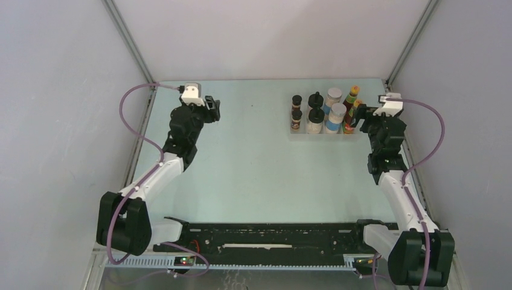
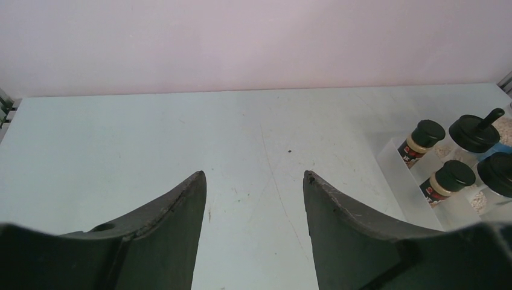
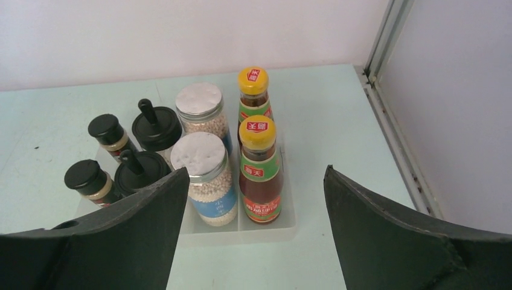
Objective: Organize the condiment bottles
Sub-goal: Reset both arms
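**Eight condiment bottles (image 1: 314, 118) standing in a clear tray (image 3: 241, 232) at the far right of the tabletop (image 1: 253, 175).**
They are sitting in four pairs, from left to right: two tiny dark-capped jars (image 3: 87, 178), two black-lidded jars (image 3: 156, 128) with knobbed tops, two grey-lidded jars (image 3: 205, 181) showing white grains and blue labels, and two red sauce bottles (image 3: 259, 187) wearing yellow caps. The right pincer (image 3: 256, 171) is hovering near the tray, fingers spread apart and gripping nothing. The left pincer (image 2: 253, 175) is hanging well apart over the tabletop's left half, likewise spread.
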Tool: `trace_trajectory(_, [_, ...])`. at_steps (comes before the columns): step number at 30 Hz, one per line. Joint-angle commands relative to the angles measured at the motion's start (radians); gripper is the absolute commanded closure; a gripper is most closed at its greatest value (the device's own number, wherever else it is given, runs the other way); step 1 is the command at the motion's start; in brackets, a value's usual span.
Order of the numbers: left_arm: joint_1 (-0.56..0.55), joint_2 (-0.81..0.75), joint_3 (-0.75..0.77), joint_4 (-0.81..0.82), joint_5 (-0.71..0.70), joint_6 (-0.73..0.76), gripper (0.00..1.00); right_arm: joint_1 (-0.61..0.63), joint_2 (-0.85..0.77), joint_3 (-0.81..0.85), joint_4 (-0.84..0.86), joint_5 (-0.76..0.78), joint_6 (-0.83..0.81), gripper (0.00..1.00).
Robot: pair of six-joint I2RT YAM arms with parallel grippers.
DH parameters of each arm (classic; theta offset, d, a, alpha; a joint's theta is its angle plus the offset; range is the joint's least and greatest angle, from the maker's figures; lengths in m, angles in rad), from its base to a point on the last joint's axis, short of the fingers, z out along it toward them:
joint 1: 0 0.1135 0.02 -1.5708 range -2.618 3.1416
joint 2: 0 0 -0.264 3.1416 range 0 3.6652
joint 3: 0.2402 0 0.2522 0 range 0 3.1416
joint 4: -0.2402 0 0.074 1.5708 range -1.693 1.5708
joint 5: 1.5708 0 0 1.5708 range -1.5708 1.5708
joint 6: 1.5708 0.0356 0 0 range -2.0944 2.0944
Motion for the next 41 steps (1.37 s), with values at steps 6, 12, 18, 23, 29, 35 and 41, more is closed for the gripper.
trace_trajectory(6, [0.016, -0.021, -0.031, 0.061, 0.025, 0.018, 0.35, 0.108, 0.073, 0.001, 0.055, 0.226, 0.025, 0.03])
trace_trajectory(12, [0.023, -0.015, -0.028, 0.069, 0.028, 0.013, 0.35, 0.141, 0.109, 0.049, 0.000, 0.340, 0.025, 0.01])
trace_trajectory(18, [0.025, -0.010, -0.027, 0.075, 0.037, 0.008, 0.35, 0.157, 0.106, 0.055, -0.003, 0.379, 0.001, 0.01])
trace_trajectory(23, [0.026, -0.004, -0.026, 0.078, 0.043, 0.007, 0.35, 0.158, 0.090, 0.073, -0.008, 0.409, -0.028, 0.00])
trace_trajectory(29, [0.026, -0.001, -0.025, 0.081, 0.046, 0.004, 0.35, 0.158, 0.075, 0.095, -0.014, 0.442, -0.049, 0.00])
trace_trajectory(35, [0.026, 0.000, -0.029, 0.086, 0.052, -0.001, 0.35, 0.160, 0.071, 0.099, -0.011, 0.475, -0.048, 0.00])
trace_trajectory(41, [0.026, 0.000, -0.031, 0.090, 0.051, -0.002, 0.35, 0.184, 0.075, 0.099, 0.007, 0.526, -0.047, 0.00])
